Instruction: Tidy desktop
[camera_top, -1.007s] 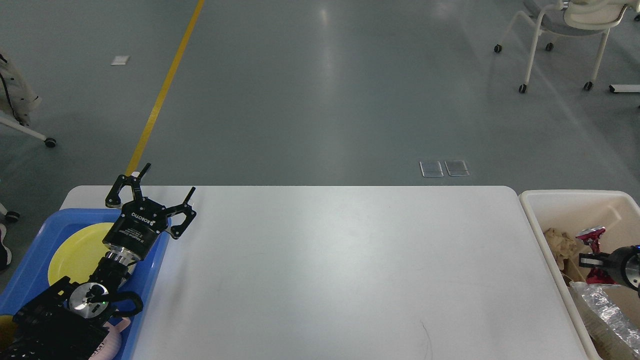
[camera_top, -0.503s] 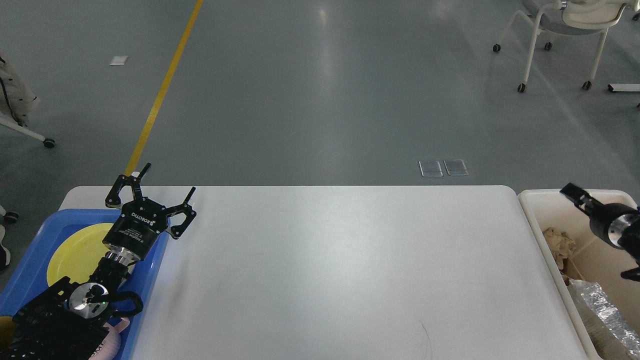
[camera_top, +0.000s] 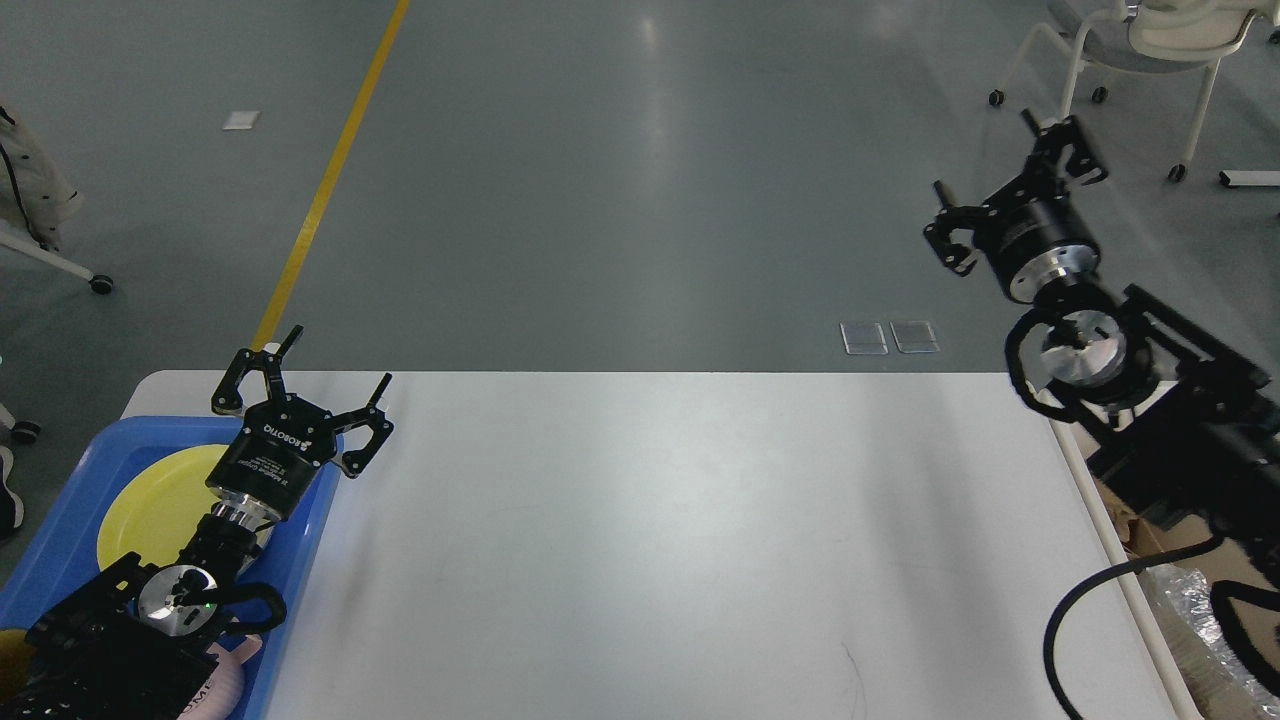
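Desktop (camera_top: 640, 540): white tabletop with rounded far corners, filling the lower middle of the head view from 8 o'clock to 4 o'clock; its far edge runs straight across just below centre, its near edge is cut off by the bottom of the view; the broad central surface lies bare, with a thin dark hairline mark near 5 o'clock. Blue tray (camera_top: 60, 530): at 8 o'clock, sitting on the left end of the desktop, its right rim beside the open white surface; holds a yellow plate (camera_top: 150, 500), partly covered by the arm. Left gripper (camera_top: 305, 385): at 9 o'clock, above the tray's far right corner close to the table's far edge, fingers spread wide with nothing between them. Right gripper (camera_top: 1000, 165): at 2 o'clock, raised well clear of the table and seen against the grey floor (camera_top: 620, 180), fingers spread apart and holding nothing; its arm descends toward 4 o'clock across the table's right edge. Cream bin (camera_top: 1110, 520): at 4 o'clock, its rim just beside the desktop's right edge, largely hidden by the arm; crumpled silvery material (camera_top: 1190, 620) shows inside. Yellow floor line (camera_top: 330, 170): runs from 11 o'clock toward the table's far left corner. White wheeled chair (camera_top: 1140, 50): at 2 o'clock, well apart from the table
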